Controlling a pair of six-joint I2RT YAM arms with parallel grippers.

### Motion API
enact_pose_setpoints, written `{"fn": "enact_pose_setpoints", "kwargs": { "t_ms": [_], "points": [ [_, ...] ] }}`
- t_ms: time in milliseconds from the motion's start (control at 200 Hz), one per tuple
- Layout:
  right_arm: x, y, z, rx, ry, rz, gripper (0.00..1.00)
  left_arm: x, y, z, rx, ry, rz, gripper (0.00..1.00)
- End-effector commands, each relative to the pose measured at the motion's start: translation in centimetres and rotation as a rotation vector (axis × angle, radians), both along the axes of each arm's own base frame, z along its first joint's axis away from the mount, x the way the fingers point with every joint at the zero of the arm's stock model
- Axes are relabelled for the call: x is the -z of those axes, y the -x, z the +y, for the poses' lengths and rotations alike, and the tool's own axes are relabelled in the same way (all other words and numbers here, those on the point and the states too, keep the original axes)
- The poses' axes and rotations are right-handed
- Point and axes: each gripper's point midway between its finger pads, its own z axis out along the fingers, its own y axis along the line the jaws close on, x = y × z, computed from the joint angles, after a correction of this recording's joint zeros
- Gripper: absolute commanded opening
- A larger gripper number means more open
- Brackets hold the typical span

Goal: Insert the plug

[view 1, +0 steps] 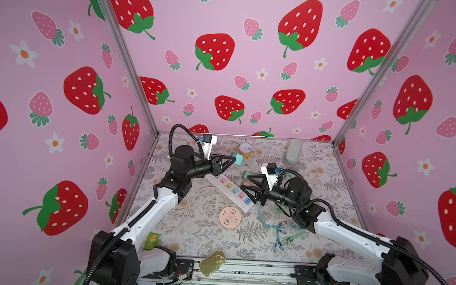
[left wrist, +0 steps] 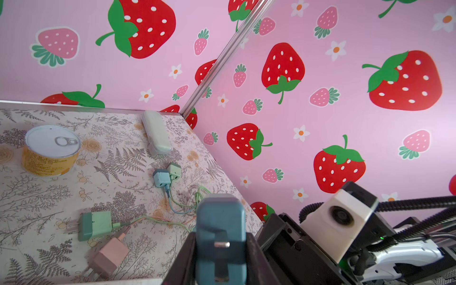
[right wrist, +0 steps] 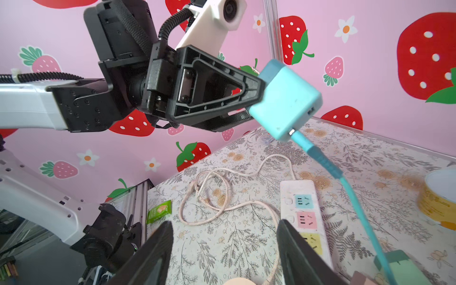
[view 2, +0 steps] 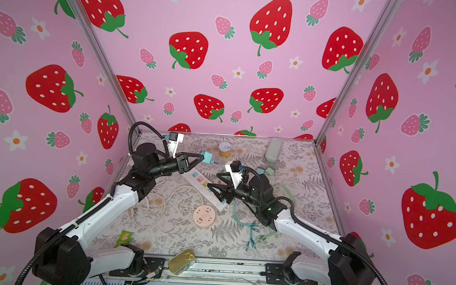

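Done: my left gripper [view 1: 230, 159] pinches the plug [view 1: 239, 159], held in the air.
To do: seating it in the strip [view 1: 225, 183].
Right gripper [view 1: 243, 180]: spread, empty.

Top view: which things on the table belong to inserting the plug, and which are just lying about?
Job: blue plug in the left gripper; white power strip; open right gripper near it.
Lying about: yellow can; grey case; gold tin; green packet; round pink socket; spare chargers; loose cables.

The right fingers [view 2: 213, 187] partly cover the power strip [view 2: 199, 178].
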Motion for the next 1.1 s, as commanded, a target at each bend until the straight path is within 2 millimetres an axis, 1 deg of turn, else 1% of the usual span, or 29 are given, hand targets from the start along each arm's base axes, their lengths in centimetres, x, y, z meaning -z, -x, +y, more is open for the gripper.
{"fn": "enact_pose_setpoints", "kwargs": {
  "t_ms": [0,275,360,450,575,705,870,985,1095],
  "points": [
    [-2.1,0.1,0.5,-0.033,-0.093,0.008,0.69,-3.3,0.7,-0.1,0.005,0.08,-0.106,0.0],
    [-3.3,-0.5,0.8,-0.032,-0.205,0.058,0.69,-4.6,1.6,-0.8,0.019,0.178,-0.155,0.0],
    [-3.7,-0.6,0.9,-0.039,-0.225,0.058,0.65,-4.9,1.9,-1.0,0.026,0.197,-0.169,0.0],
    [-4.2,-0.5,0.6,-0.051,-0.26,0.062,0.64,-5.1,2.3,-1.4,0.041,0.204,-0.182,0.0],
    [-5.2,-0.8,-0.4,-0.065,-0.336,0.086,0.62,-5.6,2.8,-1.4,0.047,0.23,-0.21,0.0],
    [-5.8,-1.1,-1.1,-0.086,-0.392,0.109,0.6,-5.5,3.1,-1.6,0.053,0.248,-0.22,0.0],
    [-6.4,-1.4,-1.0,-0.106,-0.429,0.123,0.58,-5.5,3.8,-2.2,0.083,0.265,-0.239,0.0],
    [-6.7,-1.7,-0.9,-0.117,-0.46,0.135,0.58,-5.8,4.3,-2.2,0.091,0.289,-0.262,0.0],
    [-7.2,-1.8,-1.1,-0.13,-0.494,0.136,0.58,-5.7,4.4,-2.3,0.096,0.289,-0.262,0.0]
  ]
}}
